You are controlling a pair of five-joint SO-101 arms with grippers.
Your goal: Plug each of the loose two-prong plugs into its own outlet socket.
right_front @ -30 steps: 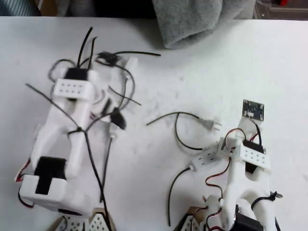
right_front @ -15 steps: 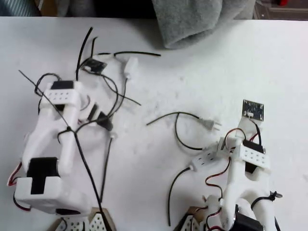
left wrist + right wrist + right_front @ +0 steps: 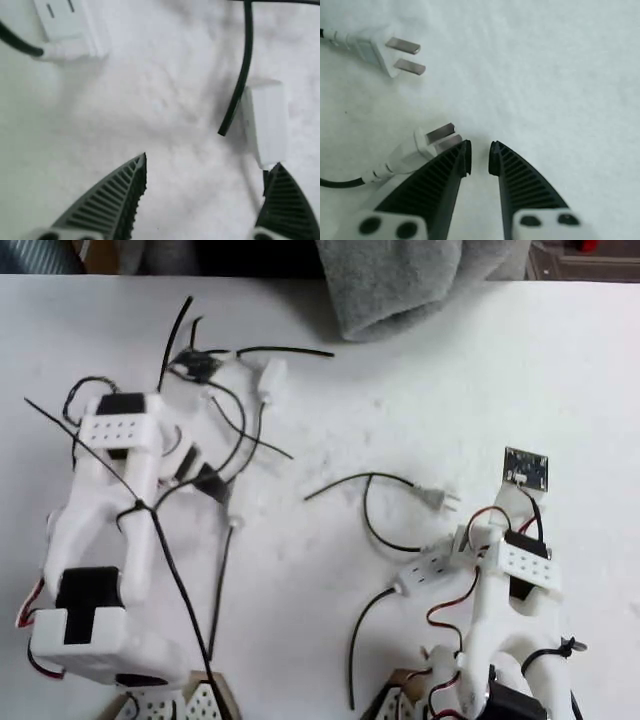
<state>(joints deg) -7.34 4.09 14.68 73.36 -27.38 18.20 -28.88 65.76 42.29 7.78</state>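
The first plug [image 3: 374, 49] lies flat on the surface [image 3: 400, 390] with both prongs exposed and its cable trailing away. The second plug [image 3: 418, 144] lies near it, its prongs level with the tips of the right end effector [image 3: 480, 157] and its body just beside one finger. Whether the two touch cannot be determined. The right end effector is at a narrow setting, with only a thin gap between the tips, and it holds nothing. In the high view both plugs rest on the right arm's side, well apart from the outlet hardware on the left arm's side. There, the left end effector [image 3: 209, 165] is spread wide and empty above bare surface, between a slotted socket [image 3: 62, 20] and a white block [image 3: 267, 125] with a loose end of black cable [image 3: 240, 80] beside it. The block's face is not visible, so its type cannot be confirmed. Neither plug is inserted. The step in hand is judged to be acquisition of the second plug. The next move calls for widening the right fingers, centring them across the plug body with the prongs left free, and closing before transfer toward a socket.
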